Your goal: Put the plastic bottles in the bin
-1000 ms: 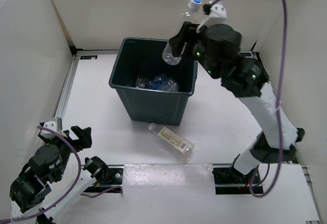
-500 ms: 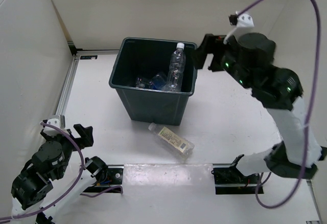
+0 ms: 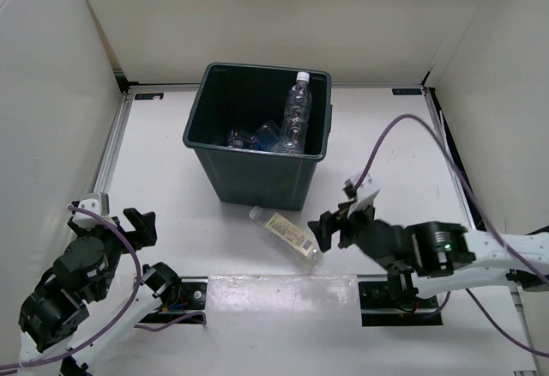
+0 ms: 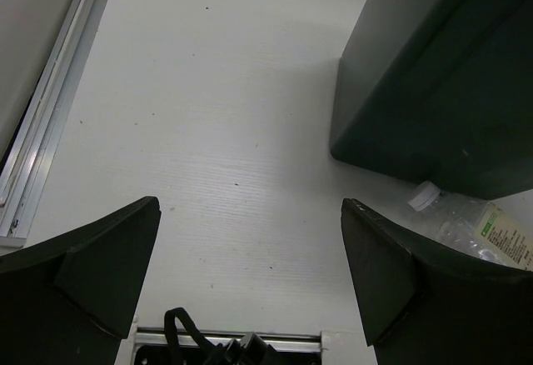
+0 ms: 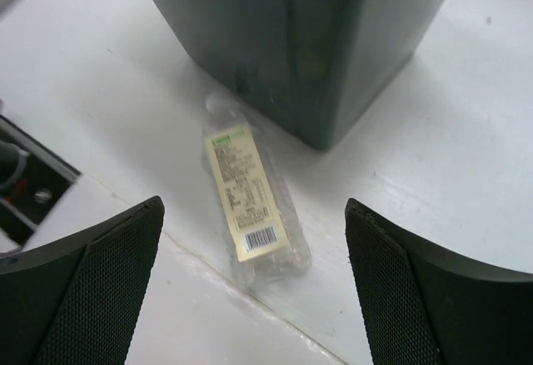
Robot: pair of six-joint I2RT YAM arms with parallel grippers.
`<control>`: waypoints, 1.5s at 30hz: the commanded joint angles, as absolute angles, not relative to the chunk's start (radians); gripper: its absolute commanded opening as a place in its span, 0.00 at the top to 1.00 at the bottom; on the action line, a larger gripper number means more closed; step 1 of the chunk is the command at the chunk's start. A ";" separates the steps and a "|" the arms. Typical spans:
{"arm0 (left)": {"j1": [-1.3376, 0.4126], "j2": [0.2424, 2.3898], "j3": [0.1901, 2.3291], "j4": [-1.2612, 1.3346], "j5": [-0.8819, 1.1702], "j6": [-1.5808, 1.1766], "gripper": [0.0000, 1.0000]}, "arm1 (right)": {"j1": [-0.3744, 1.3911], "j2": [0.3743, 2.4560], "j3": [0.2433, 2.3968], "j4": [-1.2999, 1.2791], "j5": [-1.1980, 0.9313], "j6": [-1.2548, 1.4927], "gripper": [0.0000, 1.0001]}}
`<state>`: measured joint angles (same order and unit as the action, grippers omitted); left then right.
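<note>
The dark bin [image 3: 214, 148] stands mid-table and holds several bottles. One clear bottle with a white cap [image 3: 296, 118] leans upright against its right inner wall. A clear bottle with a cream label [image 3: 290, 235] lies on the table in front of the bin; it also shows in the right wrist view [image 5: 250, 202] and partly in the left wrist view [image 4: 475, 232]. My right gripper [image 3: 333, 228] is open and empty, well above the table just right of that bottle; the bottle lies between its fingers [image 5: 100, 290] in the wrist view. My left gripper [image 3: 137, 226] is open and empty at the near left.
White walls enclose the table at the left, back and right. A metal rail [image 3: 111, 148] runs along the left edge. A raised white strip [image 3: 283, 294] lies at the near edge between the arm bases. The bin's wall [image 5: 333, 40] stands close ahead of the right gripper.
My right gripper let go of the clear bottle over the bin; it now leans inside. The right arm then swung down toward the cream-labelled bottle. The left arm barely moved.
</note>
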<state>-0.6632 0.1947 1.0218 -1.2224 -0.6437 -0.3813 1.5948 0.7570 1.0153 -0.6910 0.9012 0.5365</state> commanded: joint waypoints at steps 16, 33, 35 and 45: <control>-0.664 0.216 1.026 -1.218 -0.655 -0.385 0.00 | 1.409 0.940 0.611 -0.270 0.757 0.756 0.10; -0.663 0.225 1.026 -1.221 -0.649 -0.383 0.00 | 1.377 1.334 0.675 -0.257 0.583 0.842 0.10; -0.663 0.222 1.028 -1.221 -0.650 -0.383 0.00 | 1.417 1.387 0.719 -0.291 0.629 0.897 0.10; -0.664 0.218 1.026 -1.221 -0.646 -0.383 0.00 | 1.603 1.704 0.932 -0.618 0.715 1.164 0.23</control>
<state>-0.6632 0.2008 1.0218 -1.2232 -0.6449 -0.3820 1.5291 1.5875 0.9047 -0.4244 0.7853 0.9882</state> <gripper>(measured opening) 0.998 0.839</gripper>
